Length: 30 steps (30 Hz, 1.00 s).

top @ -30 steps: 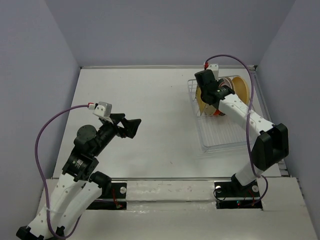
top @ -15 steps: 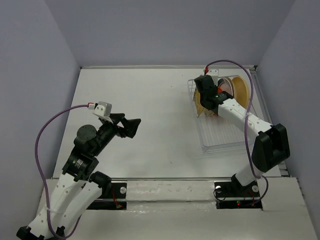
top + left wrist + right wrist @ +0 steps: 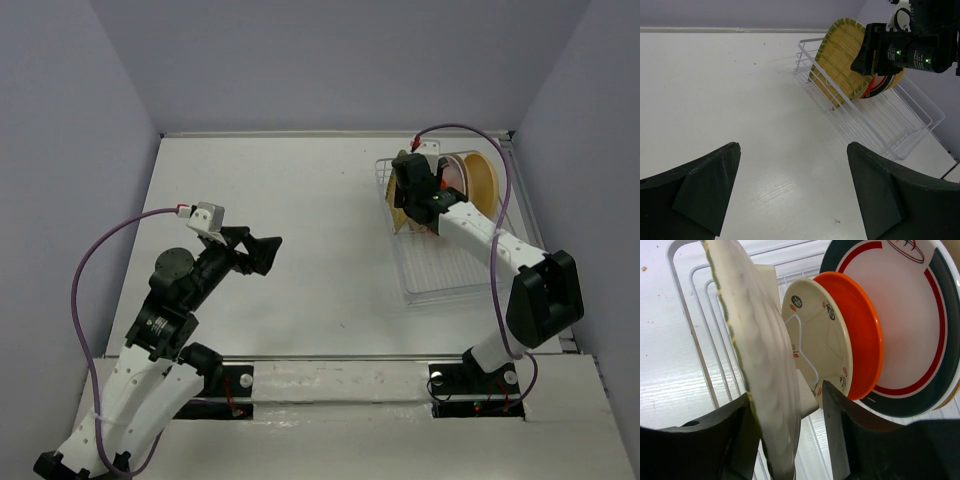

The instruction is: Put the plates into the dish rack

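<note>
The dish rack [image 3: 440, 270] stands at the right of the table, with several plates upright at its far end. In the right wrist view I see the ribbed yellow-green plate [image 3: 760, 365], then the small beige patterned plate [image 3: 825, 340], the small orange plate [image 3: 865, 340] and the white plate with a teal-red rim [image 3: 910, 330]. The tan plate [image 3: 483, 178] is farthest right. My right gripper [image 3: 787, 395] straddles the yellow-green plate's rim: the left finger is against it and the right finger stands apart from it. My left gripper [image 3: 262, 250] is open and empty over the table.
The rack's near half [image 3: 890, 125] holds no plates. The side wall is close behind the rack on the right. My right arm [image 3: 910, 50] reaches over the rack's far end.
My right gripper has come down slightly over the rack's far end. The left arm has not moved.
</note>
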Motion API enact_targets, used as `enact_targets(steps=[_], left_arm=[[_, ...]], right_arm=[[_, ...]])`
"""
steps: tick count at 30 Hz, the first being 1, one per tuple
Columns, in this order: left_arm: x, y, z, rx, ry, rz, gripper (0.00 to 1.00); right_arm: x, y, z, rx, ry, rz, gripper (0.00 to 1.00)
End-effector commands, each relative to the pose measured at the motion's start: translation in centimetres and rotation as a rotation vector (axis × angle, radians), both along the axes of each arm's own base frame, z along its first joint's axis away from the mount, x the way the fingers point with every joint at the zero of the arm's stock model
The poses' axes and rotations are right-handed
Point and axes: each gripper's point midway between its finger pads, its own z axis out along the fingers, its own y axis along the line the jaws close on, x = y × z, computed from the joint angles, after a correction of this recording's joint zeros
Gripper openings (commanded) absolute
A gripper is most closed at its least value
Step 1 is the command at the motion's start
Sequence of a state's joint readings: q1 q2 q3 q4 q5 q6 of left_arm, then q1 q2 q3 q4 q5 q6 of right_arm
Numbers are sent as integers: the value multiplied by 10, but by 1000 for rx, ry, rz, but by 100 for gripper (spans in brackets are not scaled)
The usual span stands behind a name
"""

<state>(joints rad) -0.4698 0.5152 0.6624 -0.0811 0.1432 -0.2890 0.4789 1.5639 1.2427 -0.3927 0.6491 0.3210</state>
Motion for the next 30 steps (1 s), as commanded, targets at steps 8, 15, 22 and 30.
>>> enact_targets(steps=[8,15,22,30], left_arm=[[2,1,4,6,-26,2,99],[4,4,6,4,-31,19,99],[7,16,11,-14,-41,94,99],[0,9,32,-89,-87,45,99]], right_arm=[[-6,10,59,115,-125,65,80],[-26,24,96,226,-168,169,91],[-100,42,156,439,-381,465,92],[-187,14,164,497,-569,581,100]])
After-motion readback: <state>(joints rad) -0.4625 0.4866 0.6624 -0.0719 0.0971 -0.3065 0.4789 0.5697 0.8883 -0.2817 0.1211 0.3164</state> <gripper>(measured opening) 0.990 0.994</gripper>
